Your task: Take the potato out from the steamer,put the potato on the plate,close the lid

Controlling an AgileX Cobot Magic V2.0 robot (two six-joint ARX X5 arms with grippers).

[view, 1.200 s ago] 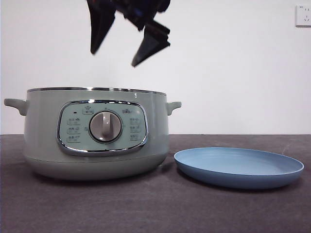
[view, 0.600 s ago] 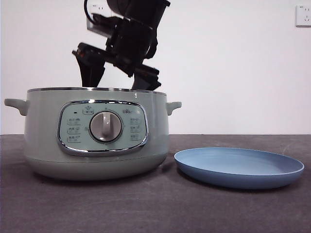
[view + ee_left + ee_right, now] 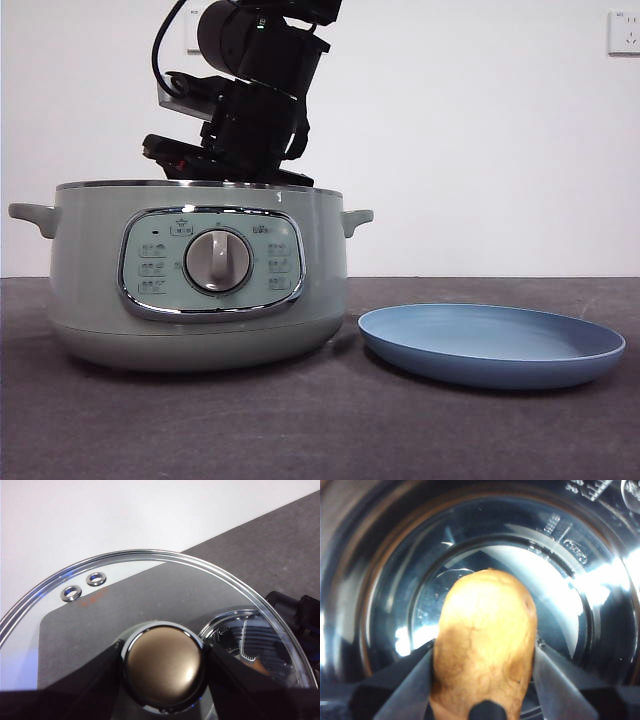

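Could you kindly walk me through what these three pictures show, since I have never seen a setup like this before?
This is a two-armed robot at a table; each arm ends in a gripper of two black jaws. The front view looks level across the dark table: a sage-green steamer stands beside an empty light-blue plate, and one black arm reaches down into the steamer from above. The other two pictures come from cameras on the wrists. The right wrist view looks into the shiny pot: the right gripper has its jaws on either side of the potato. The left wrist view shows the left gripper clamped on the knob of the glass lid, held off the steamer, somewhere outside the front view.
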